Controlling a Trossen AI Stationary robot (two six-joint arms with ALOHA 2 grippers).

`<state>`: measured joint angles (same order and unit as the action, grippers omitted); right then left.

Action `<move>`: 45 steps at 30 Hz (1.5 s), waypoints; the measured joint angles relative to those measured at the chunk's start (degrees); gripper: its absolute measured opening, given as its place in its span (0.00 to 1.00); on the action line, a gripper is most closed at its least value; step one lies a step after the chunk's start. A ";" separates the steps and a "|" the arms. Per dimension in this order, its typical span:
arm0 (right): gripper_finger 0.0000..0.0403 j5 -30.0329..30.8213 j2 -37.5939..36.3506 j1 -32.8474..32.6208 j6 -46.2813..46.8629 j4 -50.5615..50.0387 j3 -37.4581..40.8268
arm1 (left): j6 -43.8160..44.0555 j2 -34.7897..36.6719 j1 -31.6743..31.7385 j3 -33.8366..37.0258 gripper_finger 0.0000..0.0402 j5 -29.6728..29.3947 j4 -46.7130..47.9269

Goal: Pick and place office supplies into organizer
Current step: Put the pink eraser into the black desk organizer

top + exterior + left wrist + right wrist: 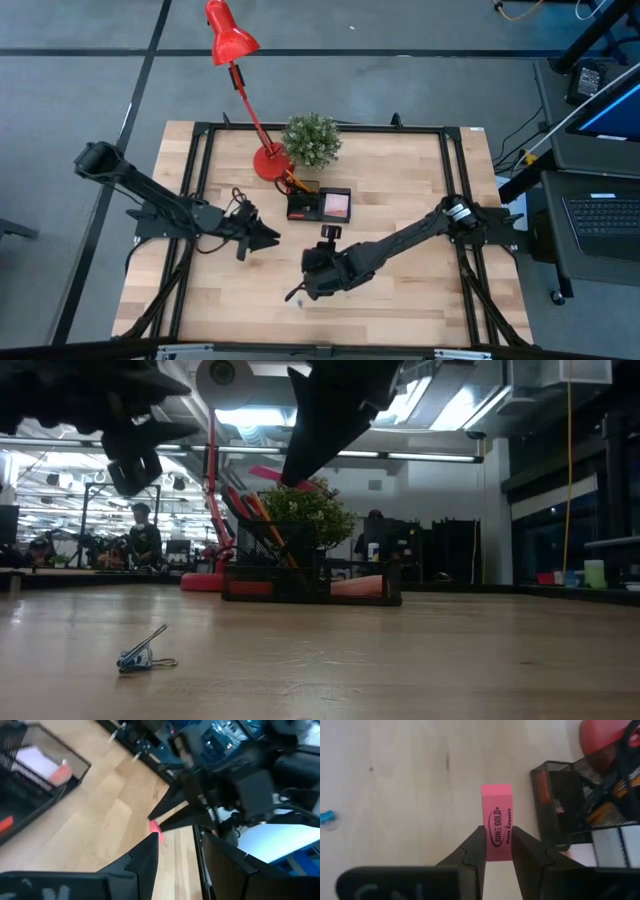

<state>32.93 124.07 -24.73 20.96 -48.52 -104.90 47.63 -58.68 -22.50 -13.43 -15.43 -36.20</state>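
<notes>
Your right pincer (300,288) sits low over the front middle of the bench (400,300) in the high view, short of the organizer (320,205), which stands near the middle of the bench just in front of the red lamp's base (268,163) and the potted plant (312,139). Your left pincer (272,236) points toward the right pincer from its left side, a little apart from it, and a small clip (293,296) lies on the wood just beside the right pincer. In the low view you see both arms as dark shapes hanging above the bench, the binder clip (143,653) lying alone on the wood in the foreground, and the organizer (312,582) farther back with orange pencils (268,525) leaning out of its mesh cup; people stand in the room behind. In the left wrist view your left pincer (177,852) has its fingers spread with nothing between them, the organizer (35,775) lies off to one side, and the other arm holds a pink bit (154,827) just ahead. In the right wrist view your right pincer (496,840) is clamped on a pink eraser (496,820), held above bare wood just beside the organizer (570,805), with the blue clip (327,818) well apart.
</notes>
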 joint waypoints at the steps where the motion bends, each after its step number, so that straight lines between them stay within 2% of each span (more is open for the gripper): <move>1: 0.20 0.55 0.00 0.00 -0.36 0.01 0.00 | 0.94 -0.97 0.60 -0.02 0.37 0.66 -0.18; 5: 0.20 2.57 0.00 0.00 -2.23 0.37 0.00 | 4.16 -4.77 2.06 -1.26 0.38 2.27 -0.01; 12: 0.20 3.66 -0.09 0.09 -4.96 1.78 0.00 | 2.82 -12.67 2.16 -7.00 0.37 3.71 -0.17; 19: 0.20 4.52 -0.09 0.09 -5.05 1.80 -0.02 | 2.82 -18.34 3.60 -9.72 0.38 5.38 0.02; 29: 0.20 4.89 -0.09 -0.27 -5.08 2.01 -0.02 | 4.17 -20.13 5.08 -9.90 0.38 6.37 -3.16; 45: 0.20 4.95 -0.09 -0.24 -5.03 2.04 -0.02 | 4.27 -21.13 4.98 -9.90 0.38 6.62 -3.30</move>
<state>37.89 123.98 -24.97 15.92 -46.47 -104.92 51.90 -79.81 -17.52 -23.33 -8.81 -39.50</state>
